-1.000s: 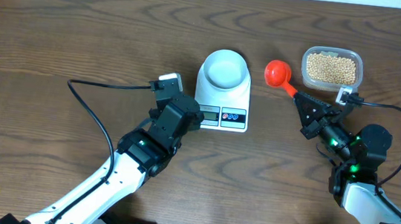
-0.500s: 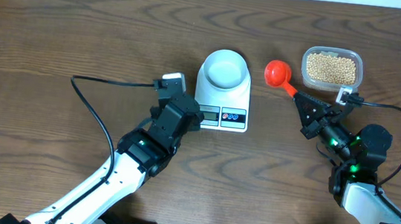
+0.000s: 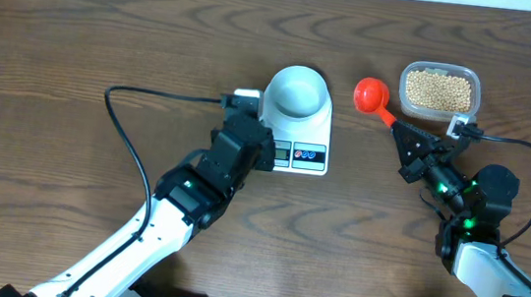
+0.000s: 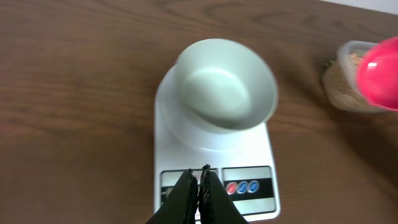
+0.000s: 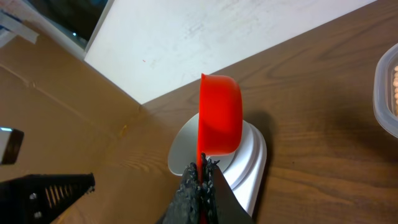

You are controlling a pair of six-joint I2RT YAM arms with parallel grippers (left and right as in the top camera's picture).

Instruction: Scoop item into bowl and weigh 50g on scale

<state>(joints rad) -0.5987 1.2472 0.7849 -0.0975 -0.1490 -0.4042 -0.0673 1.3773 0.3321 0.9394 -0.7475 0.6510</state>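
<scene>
The left gripper [image 4: 199,178], now clenched and empty, has been moving toward the front panel of the scale [image 4: 264,152], probably for switching it on. The right gripper [image 5: 203,167] is grasping the red scoop [image 5: 219,115]; the beans [image 3: 438,89] are lying in the tub [image 3: 476,92] by the desk's far edge.

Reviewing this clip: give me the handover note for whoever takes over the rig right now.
Left claw: shut, empty, tips well above the scale; no contact.
Right claw: shut on the red scoop handle, scoop head between scale and clear tub; no beans seen in it.
Bowl: on the scale, empty. Beans: all in the tub.
Done: bowl placed, scoop in the claw. Left: scoop beans into bowl until the scale reads 50 g.
</scene>
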